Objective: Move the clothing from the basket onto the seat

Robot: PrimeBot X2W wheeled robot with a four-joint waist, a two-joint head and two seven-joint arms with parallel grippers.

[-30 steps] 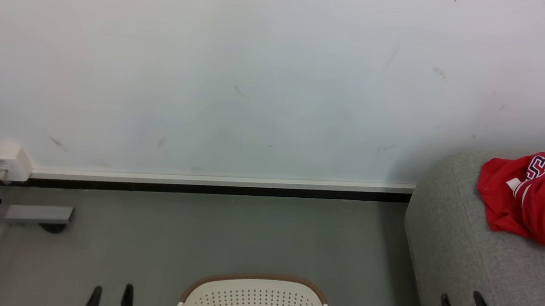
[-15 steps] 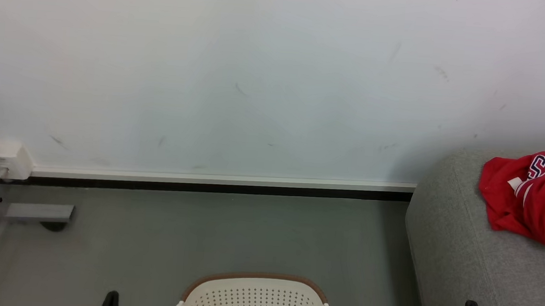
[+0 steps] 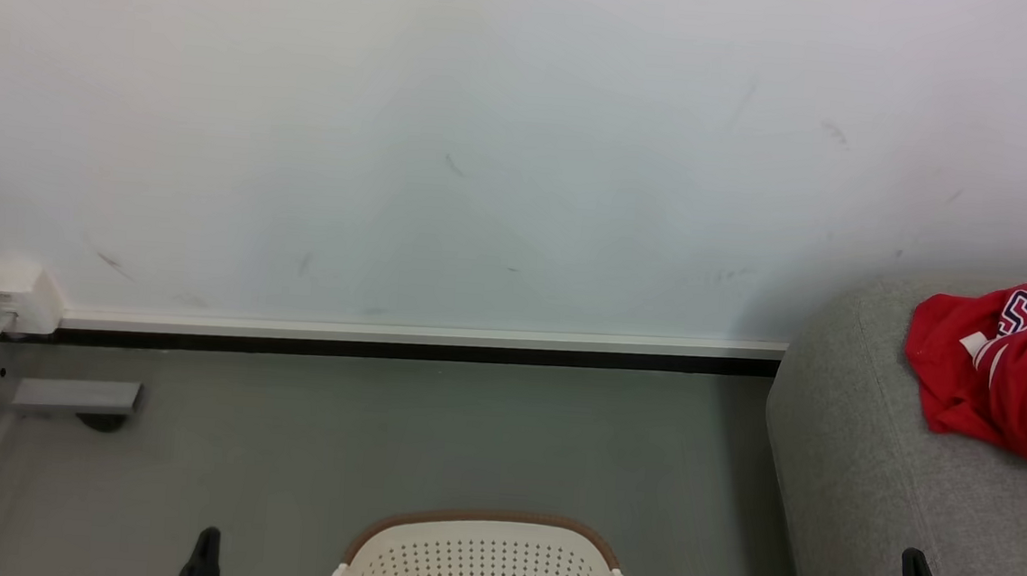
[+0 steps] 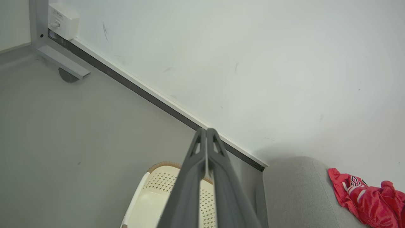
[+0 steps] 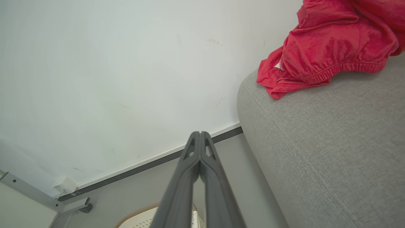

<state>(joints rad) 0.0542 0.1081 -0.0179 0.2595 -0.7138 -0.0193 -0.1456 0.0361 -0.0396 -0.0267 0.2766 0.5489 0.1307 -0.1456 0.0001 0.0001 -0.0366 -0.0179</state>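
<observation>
Red clothing with white trim and dark lettering lies crumpled on the grey seat at the right. The cream basket with a brown rim stands on the floor at the bottom centre; its inside is mostly cut off. My left gripper is shut, low at the basket's left. My right gripper is shut over the seat's front part, well short of the clothing. In the left wrist view the shut left gripper points over the basket. The right wrist view has the shut right gripper beside the seat and clothing.
A white wall with a dark skirting strip runs behind the grey floor. A white socket box and a grey metal frame foot sit at the far left corner.
Both grippers have shut: each showed two spread fingers a second ago and now shows one closed pair. The right gripper has shifted slightly right. The head camera has tilted a little.
</observation>
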